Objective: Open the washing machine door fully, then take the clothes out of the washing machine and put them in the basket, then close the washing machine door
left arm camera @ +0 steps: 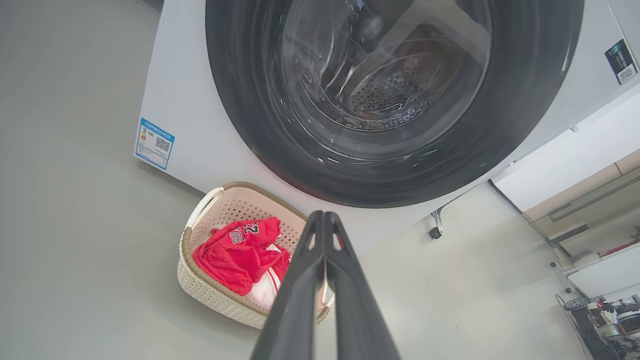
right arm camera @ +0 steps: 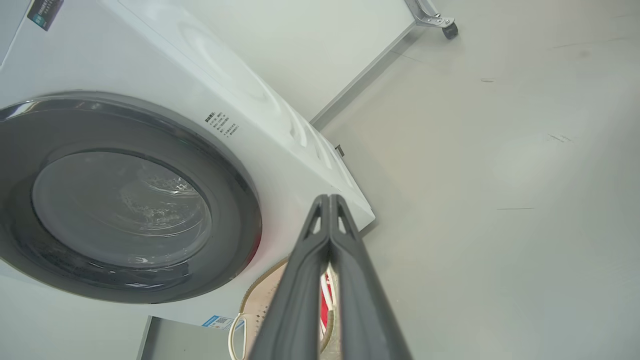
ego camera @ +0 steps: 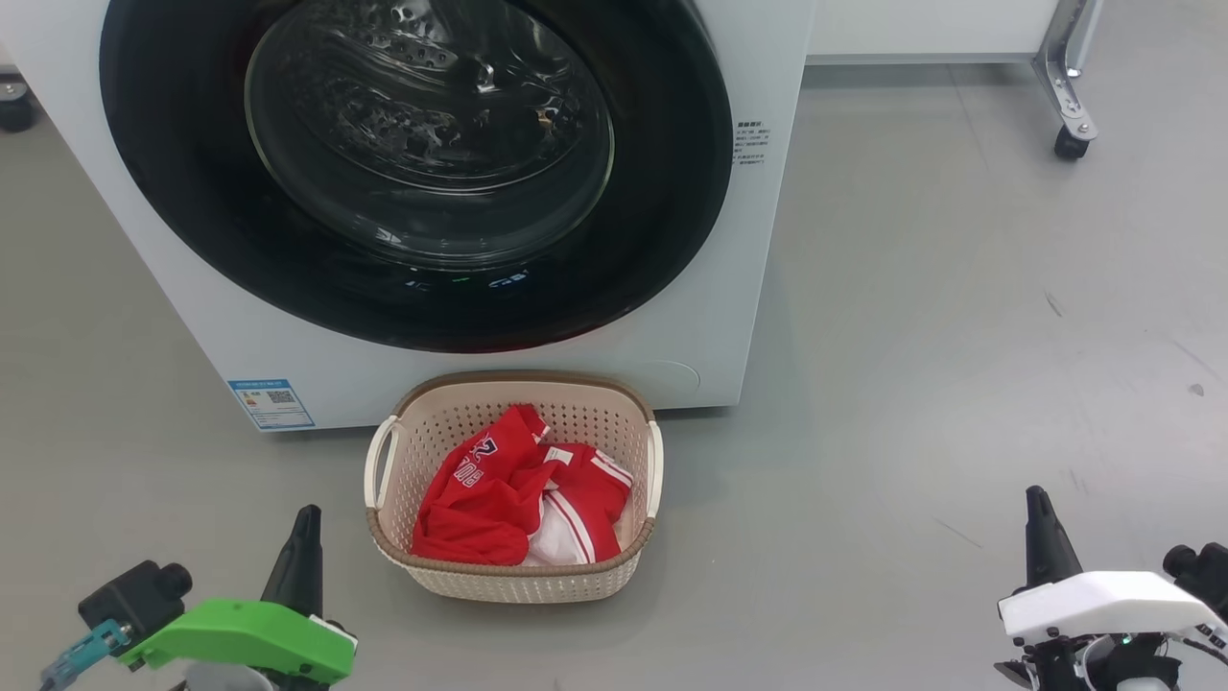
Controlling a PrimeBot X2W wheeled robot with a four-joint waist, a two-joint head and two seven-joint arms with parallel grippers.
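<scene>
**Door Sitting Shut, Red Clothes Lying in the Basket**

The washing machine door (ego camera: 417, 163) is sitting shut, flush against the front of the white washing machine (ego camera: 672, 317). Its glossy black rim is ringing the clear glass bowl, and the perforated steel drum is showing through the glass. A blue label (ego camera: 271, 403) is sticking to the machine's lower left corner in the head view.

The basket (ego camera: 518, 571) is standing on the grey floor (ego camera: 911, 384) just in front of the machine, below the door's lower edge. The clothes (ego camera: 499, 489) are lying crumpled inside it, showing red fabric with white lettering, white stripes and a white panel toward the basket's right side.

The left end effector (ego camera: 308, 513) is hovering low to the left of the basket, near it but not touching. Its 2 dark fingers are pressing together with nothing between them. The right end effector (ego camera: 1036, 497) is hovering at the lower right, well apart from the basket. Its 2 fingers are likewise lying tight together, gripping nothing. A caster (ego camera: 1072, 144) on a metal frame is resting on the floor at the upper right.
</scene>
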